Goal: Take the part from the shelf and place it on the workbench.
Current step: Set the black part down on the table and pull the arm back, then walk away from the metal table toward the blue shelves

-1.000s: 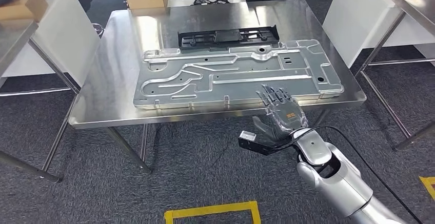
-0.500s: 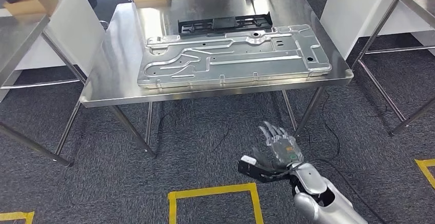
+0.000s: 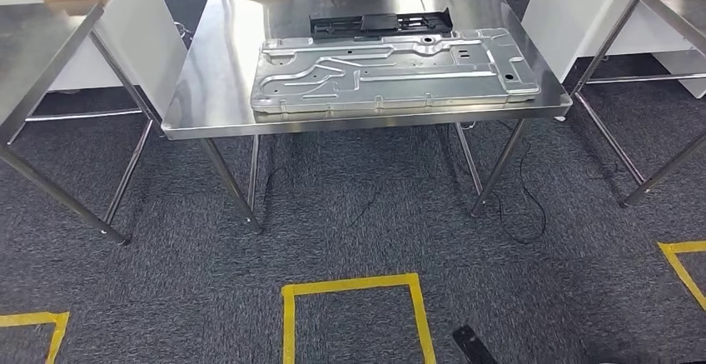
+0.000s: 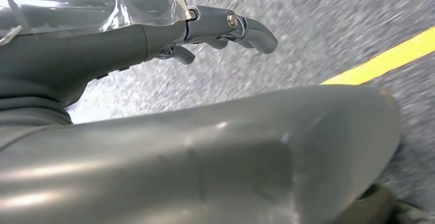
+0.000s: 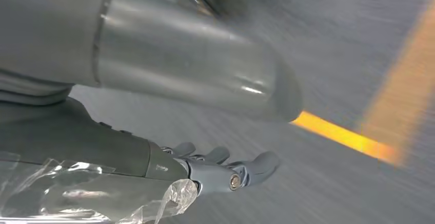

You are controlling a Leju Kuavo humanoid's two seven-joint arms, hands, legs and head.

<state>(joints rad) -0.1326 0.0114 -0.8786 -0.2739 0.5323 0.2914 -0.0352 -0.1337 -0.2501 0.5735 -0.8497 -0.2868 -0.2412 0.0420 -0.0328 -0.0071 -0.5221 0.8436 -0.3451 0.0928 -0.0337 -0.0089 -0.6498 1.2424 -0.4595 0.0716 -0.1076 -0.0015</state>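
Part on tabletop, both robot hands empty and lowered over the floor.

The large stamped metal panel (image 3: 398, 72) lies flat on the steel tabletop (image 3: 208, 89) in the upper centre of the head view, with a black plastic tray (image 3: 380, 22) just behind it. The panel's front edge sits near the tabletop's front edge; a bump against a table leg could shift it toward overhang. The left robot hand (image 4: 215, 29) and the right robot hand (image 5: 215, 170) hang over grey carpet, fingers loosely extended, grasping nothing. Yellow floor tape (image 3: 354, 306) marks a box in the lower centre. Both wrist views are blurred, so fine finger detail is uncertain.
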